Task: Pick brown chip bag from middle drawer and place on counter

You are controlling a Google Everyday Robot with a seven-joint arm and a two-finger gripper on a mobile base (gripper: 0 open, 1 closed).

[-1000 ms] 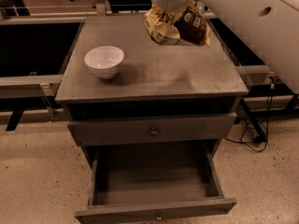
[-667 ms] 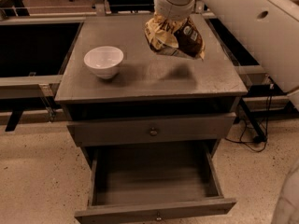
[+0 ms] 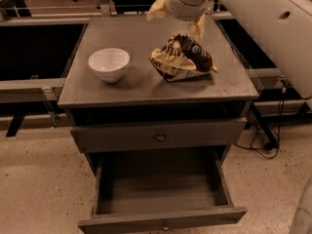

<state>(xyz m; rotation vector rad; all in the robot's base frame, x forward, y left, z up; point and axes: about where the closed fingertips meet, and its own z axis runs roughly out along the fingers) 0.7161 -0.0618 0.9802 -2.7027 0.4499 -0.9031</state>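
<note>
- Well, my gripper (image 3: 176, 23) hangs over the back of the counter (image 3: 136, 84), jaws spread, holding nothing.
- My chip bag (image 3: 183, 57) lies on the counter just below, right of the bowl (image 3: 108, 64).
- Lower down, the drawer (image 3: 161, 199) stands pulled out.

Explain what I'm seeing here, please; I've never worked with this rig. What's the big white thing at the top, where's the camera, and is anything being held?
There is a single camera view, looking down at a grey cabinet from its front. The big white shape is the robot's arm. It ends in a two-finger gripper above the back of the counter. The gripper is open and holds nothing. On the counter, a white bowl sits towards the picture's left. The brown chip bag lies to its right, just below the gripper. Underneath, one drawer front is shut, and the middle drawer below it is pulled out.
</note>
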